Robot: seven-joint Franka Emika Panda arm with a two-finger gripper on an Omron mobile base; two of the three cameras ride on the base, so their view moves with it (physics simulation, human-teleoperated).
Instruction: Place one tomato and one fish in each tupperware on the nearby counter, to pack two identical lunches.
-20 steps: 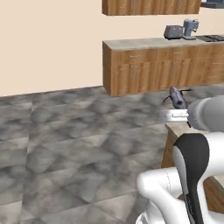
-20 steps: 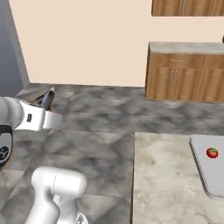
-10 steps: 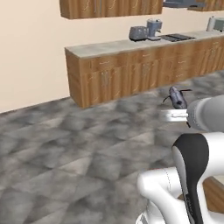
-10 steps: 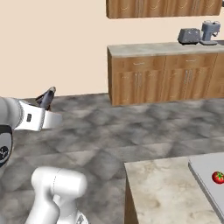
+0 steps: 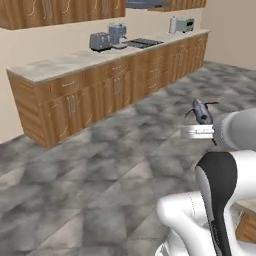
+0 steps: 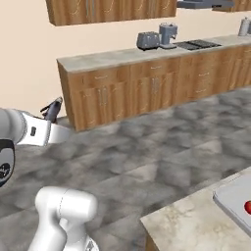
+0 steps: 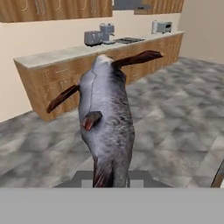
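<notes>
We see the grey, dark-finned fish standing up from the bottom of the hand view, its tail end down at our fingers and its head pointing away toward the far wall; the fingers are pinching it at the tail, though the tips themselves are mostly hidden behind its body. In the left base view the same fish juts up from the end of the white arm, over the grey marbled tile floor; in the right base view it shows as a small dark shape at the end of the forearm, against the beige wall just left of the wooden cabinets.

The bench with the beige-grey marbled stone top lies at the lower right of the right base view, well apart from the fish; on it rests a pale grey flat tray, and a small red tomato sits in the tray at the picture's edge.

Along the far wall runs a long wooden cabinet run with a pale stone top; on it stand a grey toaster and, just beside that, a grey coffee machine; wooden wall cupboards hang above.
</notes>
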